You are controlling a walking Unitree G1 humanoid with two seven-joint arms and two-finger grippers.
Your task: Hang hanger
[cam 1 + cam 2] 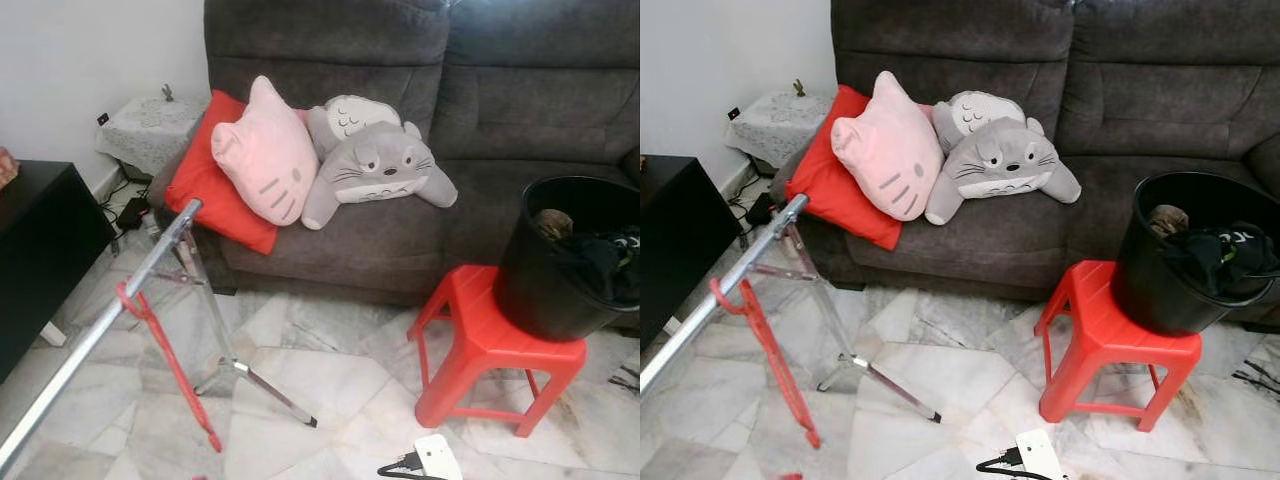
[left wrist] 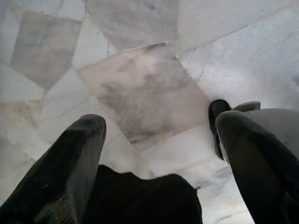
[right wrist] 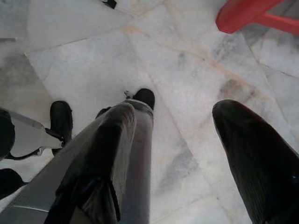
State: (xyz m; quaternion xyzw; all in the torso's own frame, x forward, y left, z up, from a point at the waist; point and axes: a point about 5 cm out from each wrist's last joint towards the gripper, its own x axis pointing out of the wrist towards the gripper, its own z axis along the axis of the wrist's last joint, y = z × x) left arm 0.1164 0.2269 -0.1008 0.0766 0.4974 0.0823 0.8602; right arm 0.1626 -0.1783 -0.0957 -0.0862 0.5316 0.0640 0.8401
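The red hanger (image 1: 165, 365) is hanging on the metal rail (image 1: 95, 335), well apart from my fingers. Both my left fingers (image 2: 70, 172) and right fingers (image 3: 254, 158) are hanging spread open over the floor (image 2: 149, 88), gripping nothing.

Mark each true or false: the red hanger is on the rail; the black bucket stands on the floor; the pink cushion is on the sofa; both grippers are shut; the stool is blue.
1. The red hanger hangs on the metal rail. True.
2. The black bucket stands on the floor. False: it sits on the stool.
3. The pink cushion lies on the sofa. True.
4. Both grippers are shut. False: the left gripper and right gripper are open, pointing at the floor.
5. The stool is blue. False: it is red.
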